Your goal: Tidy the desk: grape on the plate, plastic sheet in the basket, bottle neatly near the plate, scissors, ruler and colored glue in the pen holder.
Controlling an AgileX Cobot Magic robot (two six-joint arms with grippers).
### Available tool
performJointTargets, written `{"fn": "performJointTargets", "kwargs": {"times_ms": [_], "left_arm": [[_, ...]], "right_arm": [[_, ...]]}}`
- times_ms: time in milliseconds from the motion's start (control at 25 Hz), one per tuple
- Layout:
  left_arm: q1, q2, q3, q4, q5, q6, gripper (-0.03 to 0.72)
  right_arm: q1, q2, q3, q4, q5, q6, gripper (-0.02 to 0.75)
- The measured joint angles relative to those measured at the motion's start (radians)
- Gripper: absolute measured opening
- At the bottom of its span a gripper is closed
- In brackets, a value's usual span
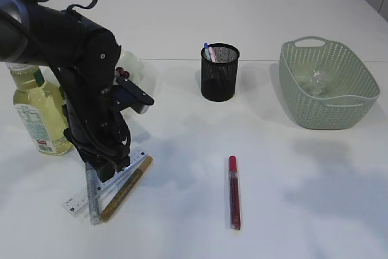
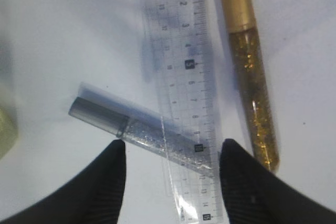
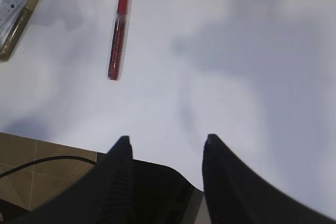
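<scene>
Left gripper (image 2: 172, 153) down low over the pile at the front left of the tabletop (image 1: 182, 210), jaws apart and straddling the silver glitter glue (image 2: 131, 129) plus the clear ruler (image 2: 184, 77), not clamped on either yet. Silver tube lying crosswise under the ruler, gold glitter glue (image 2: 252, 77) just beside the ruler, running alongside it. Red glitter glue (image 1: 233, 192) alone near the middle front, well apart from the rest. Right gripper (image 3: 165, 145) up above bare tabletop, jaws apart, holding nothing. Black mesh pen holder (image 1: 219, 80) further back with a couple of pens sticking out. Green basket (image 1: 330, 98) at right, something clear and crinkly inside. Yellow bottle (image 1: 39, 116) upright at far left, partly hidden behind the arm.
</scene>
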State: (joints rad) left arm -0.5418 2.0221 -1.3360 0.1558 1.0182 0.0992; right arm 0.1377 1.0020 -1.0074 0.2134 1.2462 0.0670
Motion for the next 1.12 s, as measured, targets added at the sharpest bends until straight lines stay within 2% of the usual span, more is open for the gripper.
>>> {"fn": "performJointTargets", "kwargs": {"times_ms": [200,1120], "left_arm": [[0.000,0.000,0.000,-0.028,-0.002,0.012,0.422],[0.000,0.050,0.000,-0.030,-0.029,0.034,0.422]], "right_arm": [[0.000,0.000,0.000,0.000,0.000,0.000,0.358],[0.000,0.000,0.000,0.000,0.000,0.000,0.358]]}}
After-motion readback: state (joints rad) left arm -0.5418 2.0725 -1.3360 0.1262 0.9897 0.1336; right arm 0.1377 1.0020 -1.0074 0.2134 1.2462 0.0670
